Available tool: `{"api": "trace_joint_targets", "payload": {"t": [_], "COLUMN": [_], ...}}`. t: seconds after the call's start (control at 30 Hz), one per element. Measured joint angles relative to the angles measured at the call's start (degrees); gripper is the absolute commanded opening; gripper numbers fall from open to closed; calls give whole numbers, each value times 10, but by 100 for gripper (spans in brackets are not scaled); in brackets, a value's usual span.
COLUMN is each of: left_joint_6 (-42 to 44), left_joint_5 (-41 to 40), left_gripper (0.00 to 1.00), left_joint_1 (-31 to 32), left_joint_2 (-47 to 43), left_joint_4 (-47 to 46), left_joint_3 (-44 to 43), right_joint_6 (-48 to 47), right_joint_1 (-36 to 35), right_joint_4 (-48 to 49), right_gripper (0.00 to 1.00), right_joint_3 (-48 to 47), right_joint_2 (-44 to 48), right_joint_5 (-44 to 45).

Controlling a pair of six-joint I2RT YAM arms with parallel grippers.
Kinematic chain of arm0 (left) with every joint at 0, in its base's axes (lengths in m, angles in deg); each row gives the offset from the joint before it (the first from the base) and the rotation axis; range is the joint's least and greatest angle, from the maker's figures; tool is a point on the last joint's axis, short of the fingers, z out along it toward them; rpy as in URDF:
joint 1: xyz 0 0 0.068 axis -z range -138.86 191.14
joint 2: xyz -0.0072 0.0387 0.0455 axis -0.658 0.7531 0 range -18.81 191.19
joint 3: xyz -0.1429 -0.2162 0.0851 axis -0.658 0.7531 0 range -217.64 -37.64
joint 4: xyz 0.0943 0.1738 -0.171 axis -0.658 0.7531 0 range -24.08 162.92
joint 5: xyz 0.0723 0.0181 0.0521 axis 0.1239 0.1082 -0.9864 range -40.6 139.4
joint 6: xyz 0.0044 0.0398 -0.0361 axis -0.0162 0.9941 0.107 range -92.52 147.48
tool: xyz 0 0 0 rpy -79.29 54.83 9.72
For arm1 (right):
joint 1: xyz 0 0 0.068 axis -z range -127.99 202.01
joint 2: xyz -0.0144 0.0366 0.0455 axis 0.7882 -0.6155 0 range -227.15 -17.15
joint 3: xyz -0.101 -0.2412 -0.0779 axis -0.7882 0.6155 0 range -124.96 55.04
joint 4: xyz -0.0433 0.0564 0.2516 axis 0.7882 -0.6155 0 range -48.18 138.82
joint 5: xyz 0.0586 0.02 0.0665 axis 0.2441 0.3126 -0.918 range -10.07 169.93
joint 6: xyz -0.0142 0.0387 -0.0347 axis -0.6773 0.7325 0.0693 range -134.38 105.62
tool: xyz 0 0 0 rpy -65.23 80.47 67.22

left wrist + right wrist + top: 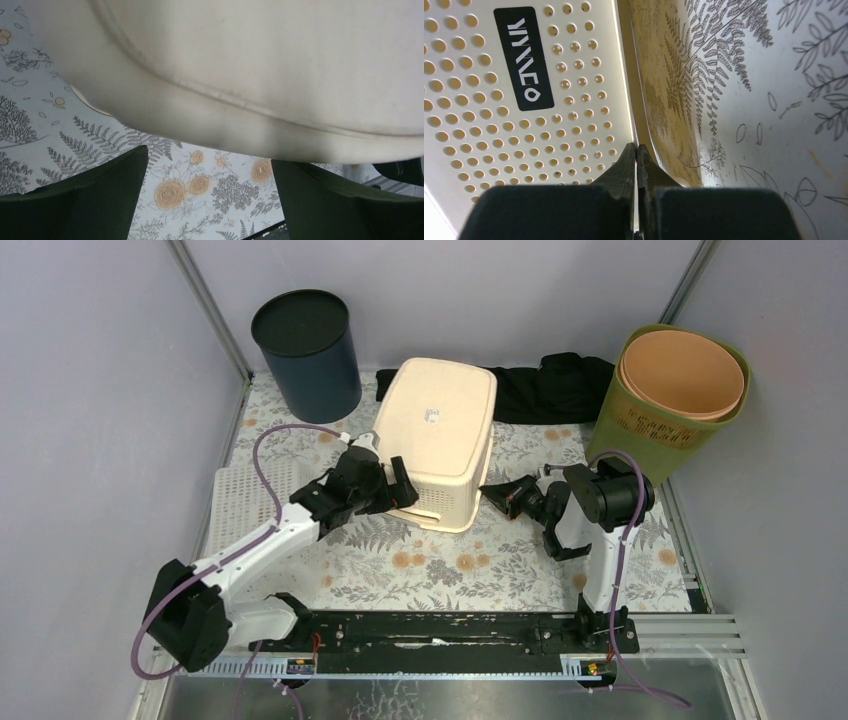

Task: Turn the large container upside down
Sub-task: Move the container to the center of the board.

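Note:
The large cream container (445,425) sits mid-table with its flat base facing up and a perforated wall toward me. My left gripper (392,483) is open at its near left corner, both fingers outside the container. In the left wrist view the container's rounded edge (260,75) fills the top, above my left gripper (209,155), and only floral mat lies between the fingers. My right gripper (495,495) is shut, its tips at the container's near right lower edge. The right wrist view shows my right gripper (636,146) against the rim beside the perforated wall (524,90).
A dark blue bin (305,350) stands at the back left. At the back right, a green bin (640,435) holds an orange bucket (685,370). Black cloth (555,385) lies behind the container, and a white perforated tray (248,495) lies at the left edge. A black rail (440,630) runs along the front.

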Motion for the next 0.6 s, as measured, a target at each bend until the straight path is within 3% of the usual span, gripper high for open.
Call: {"api": "trace_joint_targets", "payload": {"t": [0.23, 0.6], "left_joint_6": [13, 22], "left_joint_5": [41, 71], "left_gripper": [100, 100], "left_joint_1": [-45, -99], "left_joint_2": [90, 236], "left_joint_4": [-31, -59], "left_joint_3": [-16, -129], "right_joint_6": [-1, 9], "right_joint_1": [2, 7], "right_joint_4": [0, -2], "right_gripper": [0, 0], "right_joint_3": [0, -44], "right_joint_2": [1, -6], "right_joint_5": [12, 14]}}
